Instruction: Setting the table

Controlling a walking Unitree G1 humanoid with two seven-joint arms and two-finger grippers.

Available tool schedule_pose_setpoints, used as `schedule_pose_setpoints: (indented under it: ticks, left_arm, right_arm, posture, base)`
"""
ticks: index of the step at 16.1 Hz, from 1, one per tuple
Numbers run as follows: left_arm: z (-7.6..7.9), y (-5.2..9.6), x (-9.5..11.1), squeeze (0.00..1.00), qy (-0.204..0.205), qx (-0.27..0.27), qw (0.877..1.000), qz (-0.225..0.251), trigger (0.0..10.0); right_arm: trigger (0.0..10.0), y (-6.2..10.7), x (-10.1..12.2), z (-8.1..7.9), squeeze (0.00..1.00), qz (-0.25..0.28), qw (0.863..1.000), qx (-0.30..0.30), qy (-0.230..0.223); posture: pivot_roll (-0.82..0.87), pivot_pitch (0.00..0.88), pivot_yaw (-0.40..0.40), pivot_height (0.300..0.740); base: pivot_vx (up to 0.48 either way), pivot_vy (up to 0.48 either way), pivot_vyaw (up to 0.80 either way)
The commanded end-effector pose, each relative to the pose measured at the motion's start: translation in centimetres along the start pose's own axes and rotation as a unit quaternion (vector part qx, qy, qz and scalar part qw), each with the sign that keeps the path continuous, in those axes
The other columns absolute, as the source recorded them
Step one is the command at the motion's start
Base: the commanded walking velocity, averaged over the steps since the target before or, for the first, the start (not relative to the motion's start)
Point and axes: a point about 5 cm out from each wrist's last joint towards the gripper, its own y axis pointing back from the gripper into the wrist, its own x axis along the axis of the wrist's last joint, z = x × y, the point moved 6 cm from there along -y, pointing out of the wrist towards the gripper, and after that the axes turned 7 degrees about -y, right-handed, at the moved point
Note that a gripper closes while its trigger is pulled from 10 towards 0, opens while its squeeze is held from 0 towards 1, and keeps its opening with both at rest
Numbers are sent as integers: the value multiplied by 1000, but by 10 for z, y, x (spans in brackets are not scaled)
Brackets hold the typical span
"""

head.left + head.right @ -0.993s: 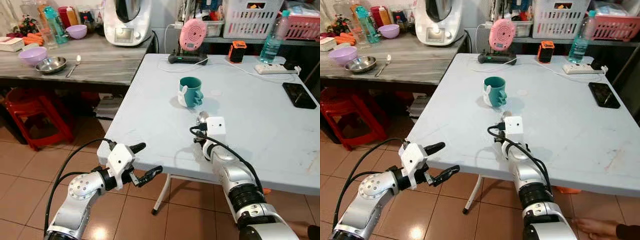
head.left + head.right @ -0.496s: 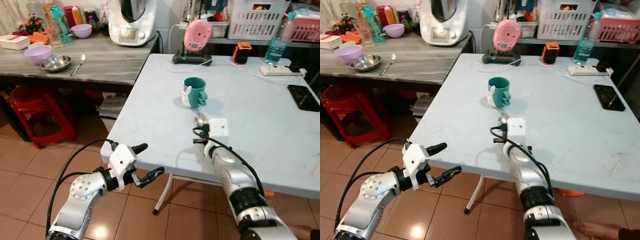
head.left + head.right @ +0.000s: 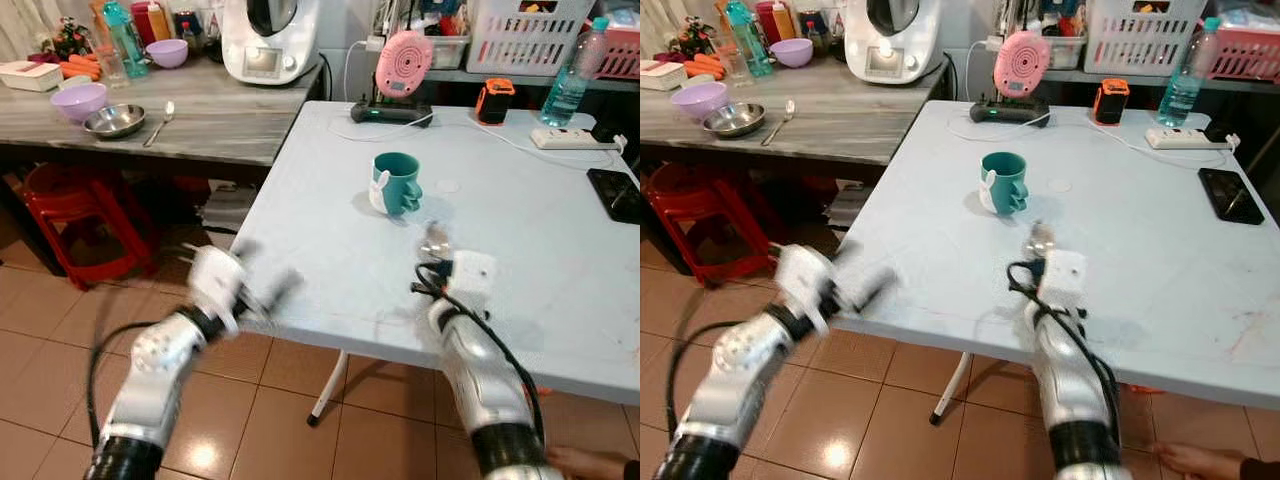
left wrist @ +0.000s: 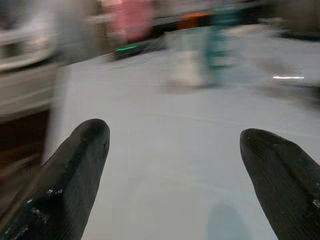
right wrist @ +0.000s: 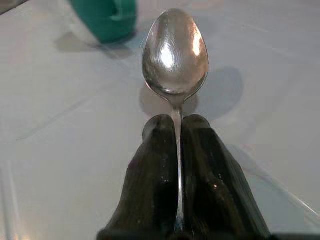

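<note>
Right tool [image 5: 176, 125] pinches a spoon [image 5: 175, 52] handle above the table [image 3: 330, 230]

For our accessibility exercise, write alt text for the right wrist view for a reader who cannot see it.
The right gripper pinches the handle of a metal spoon between its two black fingers, bowl pointing forward just above the pale table. A teal mug stands beyond.

Your left gripper [image 3: 243, 290] is smeared by motion blur. The shiny metal spoon [image 5: 175, 60] handle hides between black fingers [image 5: 150, 190].
</note>
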Motion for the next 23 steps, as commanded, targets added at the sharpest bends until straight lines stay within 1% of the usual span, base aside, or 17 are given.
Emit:
schedule_pose_setpoints:
  ticks: [1,2,3,4,6,8,10,16,18,23]
  left_arm:
    - [-11,2,-9,0,1,35,999,-19,10000]
    - [-19,2,-11,0,11,68,997,-22,10000]
    - [-22,2,-15,0,19,84,996,-29,10000]
    - [-25,3,-19,0,23,105,994,-36,10000]
    - [-26,1,-21,0,43,118,992,-35,10000]
    - [-23,-3,-20,0,54,117,991,-31,10000]
    - [-21,-7,-18,0,56,114,992,-25,10000]
    - [-23,-10,-20,0,58,115,991,-26,10000]
    - [-22,-13,-18,0,57,113,992,-23,10000]
    - [-22,-16,-17,0,57,112,992,-18,10000]
  right_arm:
    - [0,2,10,2,0,23,1000,-5,-2]
    - [0,7,17,2,0,44,999,-4,-7]
    - [0,10,25,0,0,66,998,1,-17]
    - [10000,15,38,0,0,101,995,-2,-13]
    - [10000,19,53,1,0,133,991,-5,4]
    - [10000,18,54,6,0,132,991,-16,2]
    - [10000,18,55,7,0,133,991,-16,1]
    - [10000,18,57,4,0,138,990,-10,2]
    - [10000,19,55,2,0,139,990,-6,2]
    - [10000,17,57,3,0,139,990,-6,2]
  posture:
    - [-52,0,32,740]
    - [-51,0,30,740]
    - [-51,0,29,740]
    - [-51,0,30,740]
    - [-51,0,30,740]
    - [-56,0,33,740]
    - [-56,0,33,740]
    - [-69,0,41,740]
    - [-68,0,41,740]
    - [-68,0,41,740]
  base:
    - [0,0,0]
    - [0,0,0]
    - [0,0,0]
    - [0,0,0]
    - [0,0,0]
    - [0,0,-200]
    - [0,0,-669]
    - [0,343,-539]
    - [0,450,0]
    - [0,454,0]
